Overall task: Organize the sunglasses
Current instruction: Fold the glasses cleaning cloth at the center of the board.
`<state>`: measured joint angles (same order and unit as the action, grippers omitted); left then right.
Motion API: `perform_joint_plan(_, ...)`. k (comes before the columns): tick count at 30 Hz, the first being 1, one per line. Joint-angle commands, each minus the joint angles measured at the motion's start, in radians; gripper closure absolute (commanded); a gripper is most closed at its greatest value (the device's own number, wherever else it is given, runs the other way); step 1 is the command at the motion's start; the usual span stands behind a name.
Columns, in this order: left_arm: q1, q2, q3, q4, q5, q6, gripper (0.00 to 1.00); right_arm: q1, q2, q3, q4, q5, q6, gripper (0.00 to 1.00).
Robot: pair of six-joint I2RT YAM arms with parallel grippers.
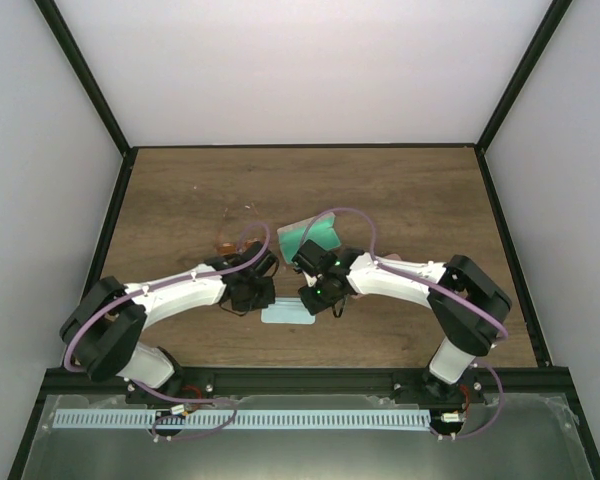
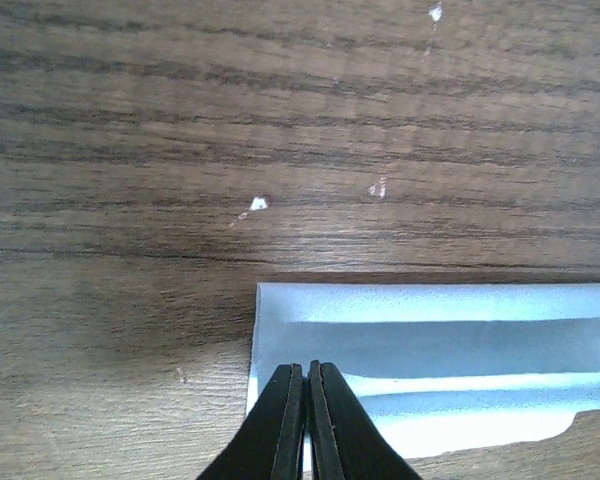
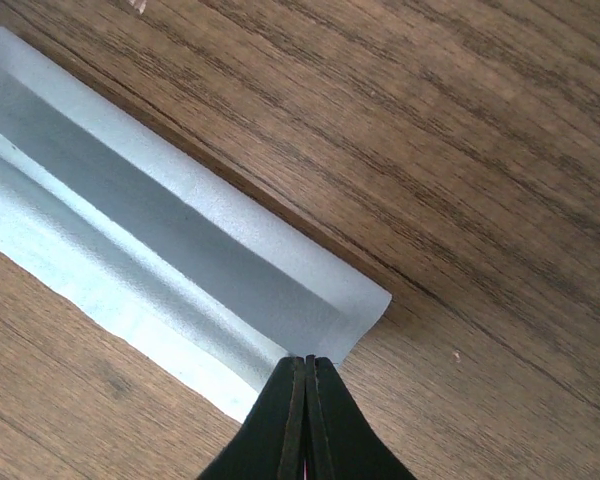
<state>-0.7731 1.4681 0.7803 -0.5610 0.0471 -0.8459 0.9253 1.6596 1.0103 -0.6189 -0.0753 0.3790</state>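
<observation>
- In the left wrist view, the left tool [image 2: 307, 420] is pressing its two black fingers flat together, clenched, with the tips sitting over the left end of a light blue cloth [image 2: 450, 350].
- Whether any fabric is being pinched between those fingers cannot be told.
- In the right wrist view, the right tool [image 3: 307, 415] is likewise clamping shut, its tips meeting the near corner of the same cloth. Again I cannot tell whether it is gripping the fabric.
- The wrist views are showing the cloth folded lengthwise into a raised ridge, a detail the top view is not giving.
- Only the top view is showing both arms reaching inward from opposite sides, meeting over the cloth near the front of the wooden surface [image 1: 410, 200].
- Only the top view is also showing the sunglasses [image 1: 223, 250]: a small orange-brown shape is lying on the wood just behind the left arm's wrist, partly hidden by its cable and too small to make out clearly.
- A flat green thing [image 1: 315, 235] is lying behind the right arm's wrist, with the purple cable looping over it.
</observation>
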Motion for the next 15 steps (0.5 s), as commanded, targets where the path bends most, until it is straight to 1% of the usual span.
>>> perform_joint_plan(1,-0.004,-0.022,-0.024,0.000,-0.001,-0.019,0.96,0.005,-0.026,0.000,-0.005,0.007,0.009,0.99)
perform_joint_plan(8,-0.004,-0.033,-0.043,0.008,0.005,-0.028,0.96,0.006,-0.023,-0.003,0.001,-0.006,0.011,0.99)
perform_joint_plan(15,-0.004,-0.003,-0.034,0.013,0.011,-0.016,0.96,0.005,-0.018,-0.001,0.003,-0.012,0.010,0.99)
